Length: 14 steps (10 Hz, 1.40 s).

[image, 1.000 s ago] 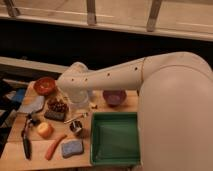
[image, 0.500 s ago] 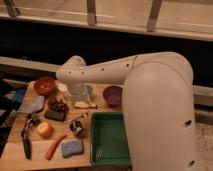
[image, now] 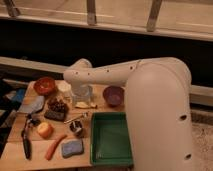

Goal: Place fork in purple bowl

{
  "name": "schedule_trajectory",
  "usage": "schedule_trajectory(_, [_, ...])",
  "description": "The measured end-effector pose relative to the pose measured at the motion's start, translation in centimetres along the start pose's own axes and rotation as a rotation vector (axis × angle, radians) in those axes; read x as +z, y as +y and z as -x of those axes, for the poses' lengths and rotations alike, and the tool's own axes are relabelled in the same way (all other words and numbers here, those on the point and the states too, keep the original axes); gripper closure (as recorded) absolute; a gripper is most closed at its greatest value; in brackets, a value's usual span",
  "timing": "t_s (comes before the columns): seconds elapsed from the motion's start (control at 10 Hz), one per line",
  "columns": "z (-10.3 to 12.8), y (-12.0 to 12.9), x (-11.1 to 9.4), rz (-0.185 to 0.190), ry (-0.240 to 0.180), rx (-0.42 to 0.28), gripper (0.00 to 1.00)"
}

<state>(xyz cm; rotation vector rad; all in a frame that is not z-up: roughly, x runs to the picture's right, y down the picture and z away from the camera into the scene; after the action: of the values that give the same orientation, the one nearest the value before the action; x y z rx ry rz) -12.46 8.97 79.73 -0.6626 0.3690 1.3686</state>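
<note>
The fork is a slim silvery piece lying flat on the wooden table, near its middle. At the back right of the table stands the dark purple bowl; nothing shows inside it. My pale arm reaches in from the right, bends at the elbow and drops down. My gripper hangs over the back middle of the table, left of the purple bowl and above a pale yellowish curved piece. It stands open, holds nothing, and is a short way behind the fork.
A green tray fills the front right. A red-orange bowl and white cup are at back left. A dark plate of grapes, small cup, orange fruit, carrot, blue sponge and black-handled tool crowd the left.
The arm's bulky upper part no longer reaches the right edge of the view. The gripper stays over the back middle of the table. The fork has not moved.
</note>
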Motion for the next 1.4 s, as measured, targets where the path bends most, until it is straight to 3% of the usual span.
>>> schedule_trajectory(0.2, [0.4, 0.0, 0.2, 0.046, -0.013, -0.005, 0.35])
schedule_trajectory(0.4, [1.2, -1.3, 0.4, 0.123, -0.021, 0.006, 0.35])
schedule_trajectory(0.5, [1.6, -1.6, 0.6, 0.144, -0.02, 0.01, 0.35])
schedule_trajectory(1.4, [1.3, -2.7, 3.7, 0.154, 0.018, 0.03, 0.35])
